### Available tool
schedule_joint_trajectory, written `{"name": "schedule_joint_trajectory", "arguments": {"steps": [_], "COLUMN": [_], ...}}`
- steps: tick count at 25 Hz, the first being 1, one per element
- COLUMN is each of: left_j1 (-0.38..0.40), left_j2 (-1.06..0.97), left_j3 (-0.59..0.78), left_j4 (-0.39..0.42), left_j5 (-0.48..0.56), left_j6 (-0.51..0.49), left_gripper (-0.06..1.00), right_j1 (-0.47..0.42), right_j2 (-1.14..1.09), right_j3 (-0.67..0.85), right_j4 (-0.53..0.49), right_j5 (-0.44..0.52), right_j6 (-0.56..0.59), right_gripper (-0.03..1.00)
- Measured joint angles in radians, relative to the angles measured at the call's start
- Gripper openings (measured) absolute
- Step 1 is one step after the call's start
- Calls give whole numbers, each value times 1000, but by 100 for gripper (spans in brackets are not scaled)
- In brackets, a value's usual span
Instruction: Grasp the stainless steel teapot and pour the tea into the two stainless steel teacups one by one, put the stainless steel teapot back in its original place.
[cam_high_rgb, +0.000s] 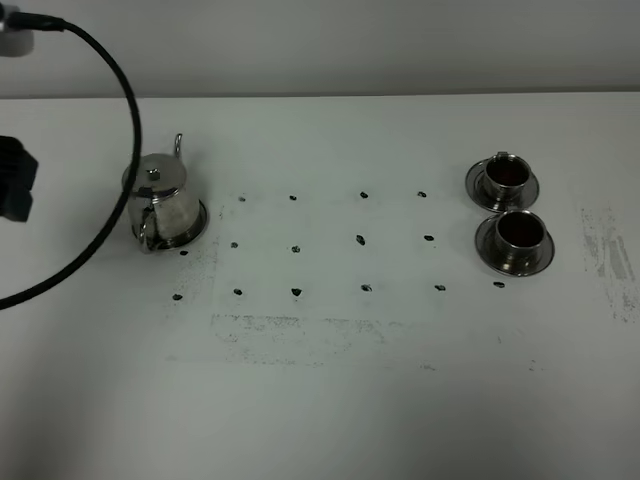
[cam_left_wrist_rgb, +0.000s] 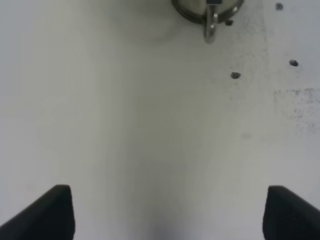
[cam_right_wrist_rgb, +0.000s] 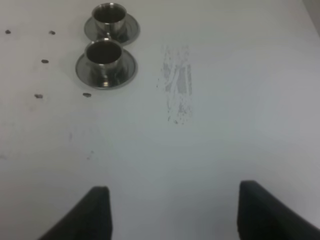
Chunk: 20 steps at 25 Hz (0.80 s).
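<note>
The stainless steel teapot (cam_high_rgb: 163, 198) stands upright on its round steel disc (cam_high_rgb: 197, 231) at the left of the table, loop handle toward the front. Its base and handle show at the edge of the left wrist view (cam_left_wrist_rgb: 210, 20). The two stainless steel teacups, far (cam_high_rgb: 505, 176) and near (cam_high_rgb: 519, 232), sit on their saucers at the right, each with dark reddish-brown tea inside. They also show in the right wrist view, far (cam_right_wrist_rgb: 109, 14) and near (cam_right_wrist_rgb: 104, 52). My left gripper (cam_left_wrist_rgb: 167, 205) is open and empty, well back from the teapot. My right gripper (cam_right_wrist_rgb: 172, 202) is open and empty, away from the cups.
The white table (cam_high_rgb: 330, 380) carries a grid of small dark marks (cam_high_rgb: 360, 240) between teapot and cups, and scuffed patches (cam_high_rgb: 606, 250). Part of the left arm (cam_high_rgb: 15, 185) and its black cable (cam_high_rgb: 120, 150) hang at the left edge.
</note>
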Motion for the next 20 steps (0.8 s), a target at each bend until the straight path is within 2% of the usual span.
{"name": "schedule_joint_trajectory", "arguments": {"steps": [4,7,13,17,20], "left_j1": [55,111,140,140,140], "left_j2": [-145,-276,-549,-678,-739], "left_j3": [160,351,672,792,806], "left_j4": [-5,-29,-47,-49,-68], "left_j5": [0,-15,-177,-221,-214], "left_j6": [-16,-18,-18,-17,-17], "left_gripper": [73,73,73,73,73], "right_j1": [0,0,0,0,0], "right_j2": [0,0,0,0,0], "right_j3": [0,0,0,0,0], "right_j4": [0,0,0,0,0], "right_j5": [0,0,0,0,0], "right_j6": [0,0,0,0,0], "right_gripper": [53,53,53,53,53]}}
